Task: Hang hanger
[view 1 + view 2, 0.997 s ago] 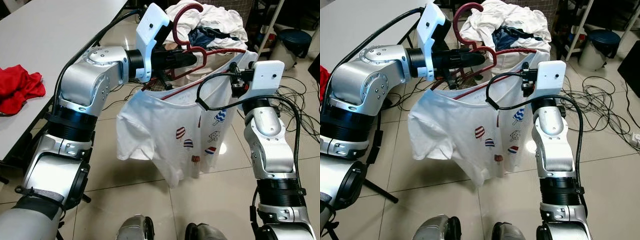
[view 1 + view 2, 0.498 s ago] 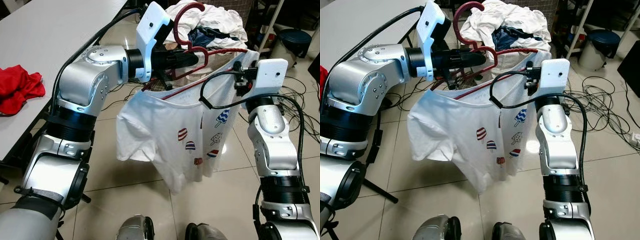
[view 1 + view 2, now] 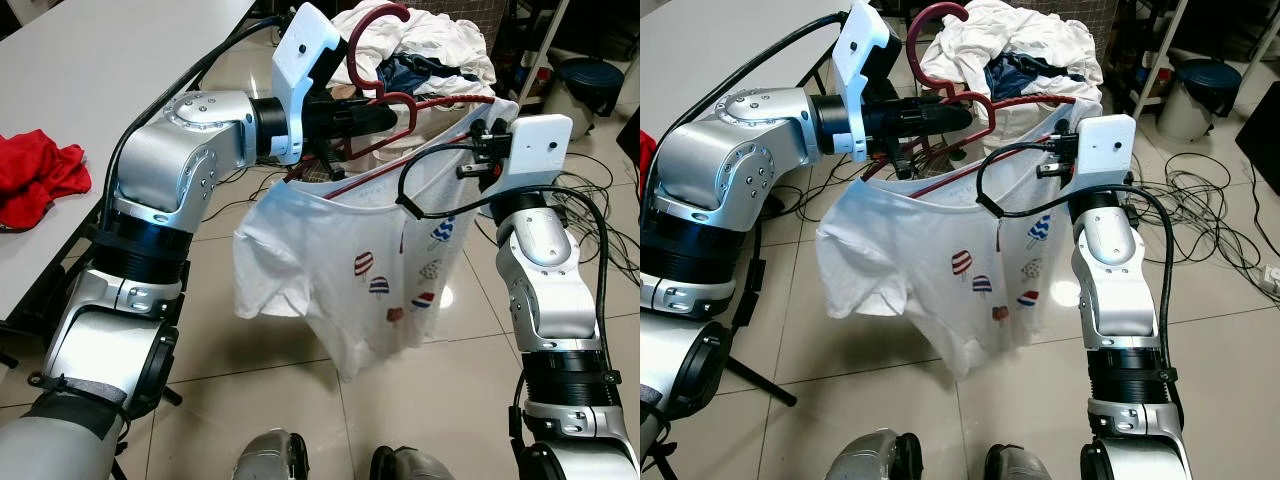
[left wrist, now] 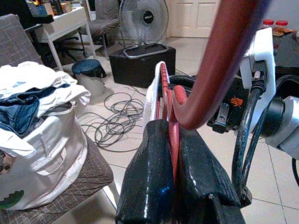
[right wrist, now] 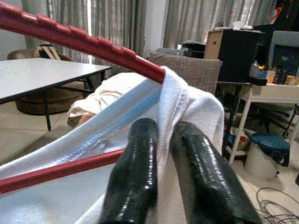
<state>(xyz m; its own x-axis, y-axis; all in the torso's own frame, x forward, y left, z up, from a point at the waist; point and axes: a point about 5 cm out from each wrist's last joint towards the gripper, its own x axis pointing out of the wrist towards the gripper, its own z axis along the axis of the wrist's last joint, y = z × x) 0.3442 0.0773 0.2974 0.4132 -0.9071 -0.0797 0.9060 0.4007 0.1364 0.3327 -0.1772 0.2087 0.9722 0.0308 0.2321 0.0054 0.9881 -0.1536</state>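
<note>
A dark red hanger (image 3: 385, 100) is held in the air over the floor, its hook curling up at the top. My left gripper (image 3: 385, 118) is shut on the hanger's neck (image 4: 174, 140). A white T-shirt (image 3: 340, 270) with small ice-lolly prints hangs from the hanger, one shoulder pulled over the hanger's right end (image 5: 156, 74). My right gripper (image 3: 470, 140) is shut on the shirt's shoulder fabric (image 5: 163, 126) just below that end. The shirt's left side sags in loose folds.
A chair heaped with white and blue laundry (image 3: 425, 45) stands just behind the hanger. A grey table (image 3: 110, 70) with a red cloth (image 3: 35, 175) runs along the left. A dark bin (image 3: 590, 85) and loose cables (image 3: 600, 190) lie at the right on the tiled floor.
My right gripper has barely moved, with the shirt's shoulder still at the hanger's right end. The left arm holds still.
</note>
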